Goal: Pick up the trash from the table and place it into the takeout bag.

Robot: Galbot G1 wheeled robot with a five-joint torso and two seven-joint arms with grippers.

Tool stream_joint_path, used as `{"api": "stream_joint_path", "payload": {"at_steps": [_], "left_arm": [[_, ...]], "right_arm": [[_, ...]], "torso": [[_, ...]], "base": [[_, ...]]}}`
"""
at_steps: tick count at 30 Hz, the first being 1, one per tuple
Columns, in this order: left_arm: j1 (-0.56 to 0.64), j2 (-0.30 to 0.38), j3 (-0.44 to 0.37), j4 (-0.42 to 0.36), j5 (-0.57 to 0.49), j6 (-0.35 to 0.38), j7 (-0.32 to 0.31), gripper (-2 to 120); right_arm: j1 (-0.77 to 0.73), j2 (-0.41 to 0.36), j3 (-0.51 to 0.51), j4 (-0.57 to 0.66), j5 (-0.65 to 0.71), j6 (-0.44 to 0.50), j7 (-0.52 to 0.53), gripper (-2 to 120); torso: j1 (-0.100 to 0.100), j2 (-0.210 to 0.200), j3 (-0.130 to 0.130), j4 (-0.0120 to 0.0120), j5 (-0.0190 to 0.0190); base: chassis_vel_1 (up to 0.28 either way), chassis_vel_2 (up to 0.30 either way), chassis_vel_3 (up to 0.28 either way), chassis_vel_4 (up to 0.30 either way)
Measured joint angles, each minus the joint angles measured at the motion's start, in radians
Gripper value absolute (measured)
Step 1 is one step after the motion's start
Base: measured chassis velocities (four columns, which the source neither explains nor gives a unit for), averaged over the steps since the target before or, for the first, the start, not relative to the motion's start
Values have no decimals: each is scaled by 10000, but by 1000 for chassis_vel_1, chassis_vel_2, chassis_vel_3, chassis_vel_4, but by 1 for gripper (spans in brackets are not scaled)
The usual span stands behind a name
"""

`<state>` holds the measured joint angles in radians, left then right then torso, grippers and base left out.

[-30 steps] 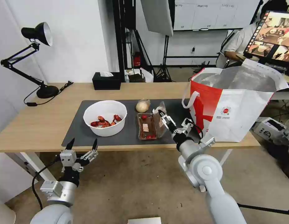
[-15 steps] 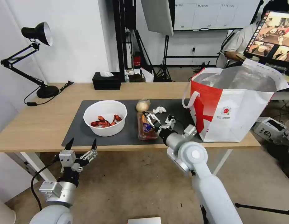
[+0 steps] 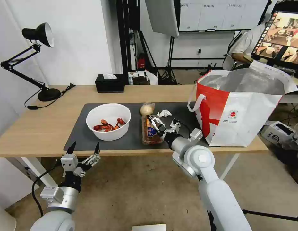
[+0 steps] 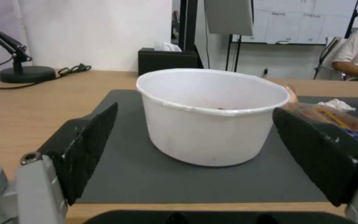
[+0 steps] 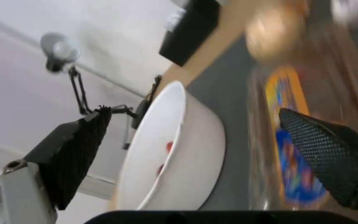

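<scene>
Right pincer point(image 3: 161, 123) reaches forward over the clear hinged tray point(image 3: 149, 132), its arm stretched from the elbow below the counter point(image 3: 33, 128) edge, wrist rolled sideways. Its fingers stand apart, one over the tray, nothing clamped between them. That tray lies on the dark mat point(image 3: 78, 131) between the white bowl point(image 3: 108, 121) with red shells and the takeout bag point(image 3: 242, 109). Just behind it sit the beige wrapped ball point(image 3: 146, 109) and crumpled tissue point(image 3: 164, 113). Left pincer point(image 3: 84, 150) is held higher than the counter's near edge, fingers spread, pointing at the bowl.
</scene>
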<state>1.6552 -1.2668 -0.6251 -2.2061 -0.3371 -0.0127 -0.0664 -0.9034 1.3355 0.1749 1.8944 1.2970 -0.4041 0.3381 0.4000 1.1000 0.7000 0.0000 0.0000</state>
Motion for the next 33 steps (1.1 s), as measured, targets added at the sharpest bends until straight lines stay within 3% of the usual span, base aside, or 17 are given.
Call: {"api": "stream_joint_path", "payload": {"at_steps": [1, 2, 5, 6, 9, 12, 21, 33], "left_arm": [[-28, 28, -7, -9, -6, 0, -1, 100], [-28, 28, -7, -9, -6, 0, -1, 100], [-114, 84, -9, -25, -22, -1, -1, 100], [-114, 84, -9, -25, -22, -1, -1, 100], [-162, 108, 26, -42, -29, -1, 6, 100], [-179, 128, 56, -64, -29, -3, 17, 100], [-205, 188, 84, -69, -30, -4, 39, 100], [-262, 267, 176, -6, -36, -4, 54, 100]], "right_arm": [[383, -399, -287, -154, -1199, -2, -725, 100], [383, -399, -287, -154, -1199, -2, -725, 100], [1760, -1453, -1242, -801, -3752, 292, -2073, 100], [1760, -1453, -1242, -801, -3752, 292, -2073, 100], [3299, -2197, -2338, -1876, -6077, 840, -3241, 100], [4159, -2530, -3155, -2667, -7083, 1209, -4004, 100], [5129, -2471, -4322, -4271, -7547, 1415, -5147, 99], [4955, -2214, -4348, -4763, -7027, 1332, -5646, 59]], "torso": [[0, 0, 0, -1, 2], [0, 0, 0, -1, 2], [0, 0, 0, -2, 0], [0, 0, 0, -2, 0], [1, -1, 1, 1, 0], [1, -1, 1, 1, 1], [1, 0, 1, 1, 0], [0, 1, 0, 0, 0]], "base": [[0, 0, 0, 0], [0, 0, 0, 0], [0, 0, 0, 0], [0, 0, 0, 0], [0, 0, 0, 0], [0, 0, 0, 0], [0, 0, 0, 0], [0, 0, 0, 0]]}}
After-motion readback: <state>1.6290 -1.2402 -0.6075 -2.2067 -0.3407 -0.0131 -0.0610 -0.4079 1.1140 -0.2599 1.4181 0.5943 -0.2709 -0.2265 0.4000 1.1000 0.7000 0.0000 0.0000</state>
